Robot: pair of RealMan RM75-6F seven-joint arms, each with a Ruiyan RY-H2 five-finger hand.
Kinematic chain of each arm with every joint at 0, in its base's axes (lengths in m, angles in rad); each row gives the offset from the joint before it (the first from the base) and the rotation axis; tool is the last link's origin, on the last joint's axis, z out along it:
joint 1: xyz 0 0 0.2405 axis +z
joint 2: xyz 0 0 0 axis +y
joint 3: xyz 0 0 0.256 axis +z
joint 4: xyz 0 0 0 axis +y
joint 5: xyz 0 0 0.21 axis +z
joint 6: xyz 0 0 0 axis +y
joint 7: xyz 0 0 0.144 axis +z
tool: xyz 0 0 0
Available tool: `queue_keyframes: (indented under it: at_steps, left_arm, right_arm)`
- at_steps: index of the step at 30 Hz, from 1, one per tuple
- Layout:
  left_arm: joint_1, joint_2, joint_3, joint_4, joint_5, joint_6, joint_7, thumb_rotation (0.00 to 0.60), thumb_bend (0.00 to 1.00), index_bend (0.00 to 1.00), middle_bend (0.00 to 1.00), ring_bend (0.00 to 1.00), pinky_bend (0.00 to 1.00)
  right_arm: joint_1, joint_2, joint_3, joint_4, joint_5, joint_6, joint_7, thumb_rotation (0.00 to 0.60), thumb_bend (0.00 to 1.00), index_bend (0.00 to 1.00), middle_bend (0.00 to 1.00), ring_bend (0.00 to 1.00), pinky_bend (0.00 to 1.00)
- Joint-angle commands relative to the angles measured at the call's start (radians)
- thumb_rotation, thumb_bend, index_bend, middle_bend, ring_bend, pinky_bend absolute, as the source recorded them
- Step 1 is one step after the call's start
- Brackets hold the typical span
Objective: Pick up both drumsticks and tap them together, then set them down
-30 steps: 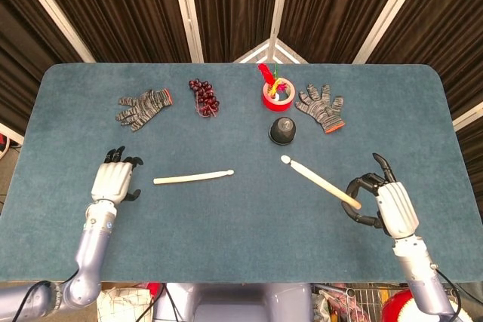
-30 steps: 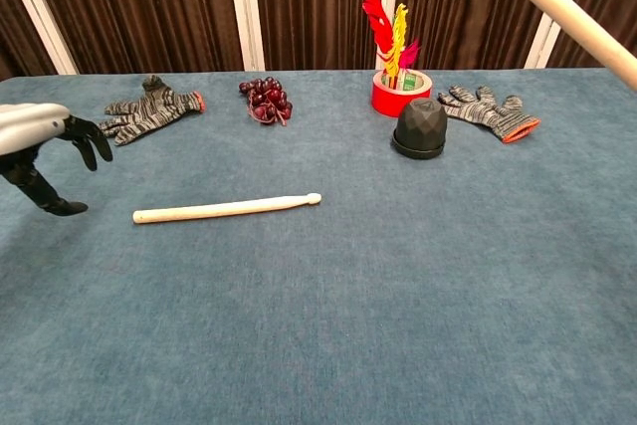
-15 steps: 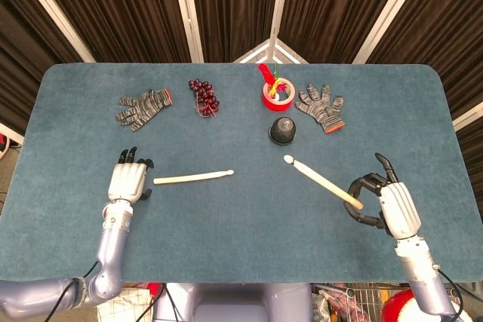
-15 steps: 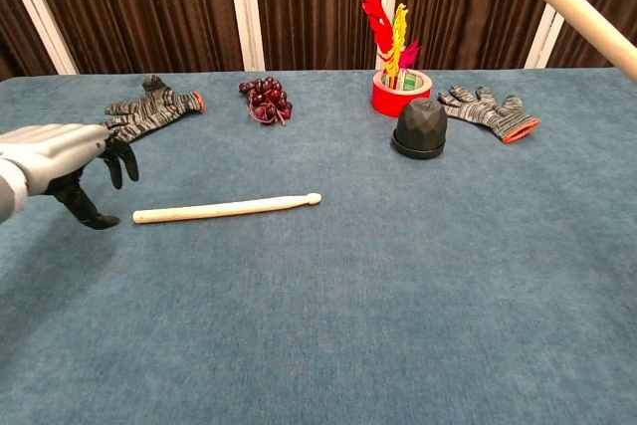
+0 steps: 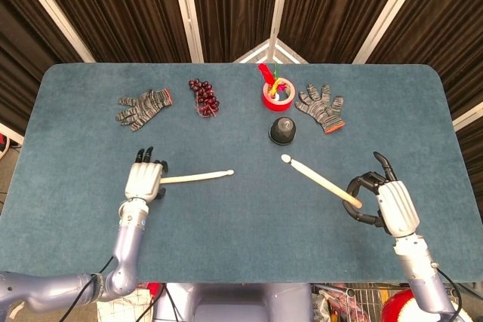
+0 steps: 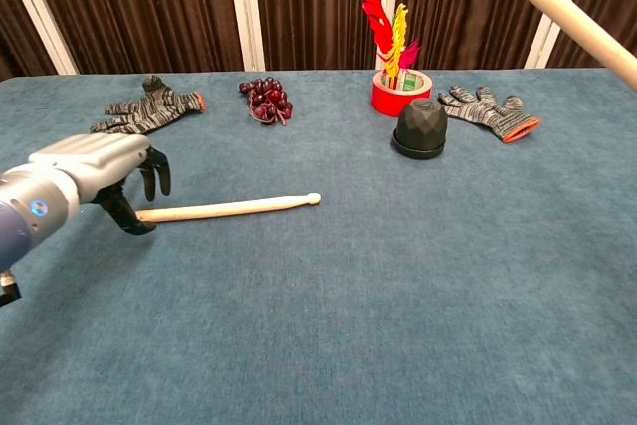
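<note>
One drumstick (image 5: 323, 181) is gripped in the right hand (image 5: 381, 200), raised off the surface (image 5: 241, 239). The other stick (image 5: 198, 176) lies flat, its butt hidden under the left hand (image 5: 144, 181), fingers apart, nothing held.

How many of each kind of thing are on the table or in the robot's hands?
Drumsticks: 2
Gloves: 2
Bunch of grapes: 1
Red tape roll with feathers: 1
Black cup: 1
Total: 7
</note>
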Motion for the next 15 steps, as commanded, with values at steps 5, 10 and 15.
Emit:
queue_keyframes:
  at_steps: [5,10,15]
  left_arm:
    - [-0.022,-0.06,-0.004,0.036,0.007,0.019,0.023,0.6,0.41,0.44,0.43,0.05,0.0]
    - [-0.032,-0.095,-0.004,0.059,0.003,0.05,0.064,0.6,0.41,0.44,0.43,0.05,0.0]
    - [-0.034,-0.112,-0.007,0.085,-0.002,0.064,0.087,0.6,0.41,0.44,0.43,0.05,0.0]
  right_arm:
    - [-0.003,0.01,0.003,-0.004,0.003,0.001,0.002,0.6,0.42,0.78,0.64,0.47,0.02]
    - [-0.006,0.015,0.004,-0.002,0.004,0.002,0.009,0.6,0.42,0.78,0.64,0.47,0.01]
    - [-0.008,0.019,0.004,0.004,0.008,0.0,0.016,0.6,0.42,0.78,0.64,0.47,0.01]
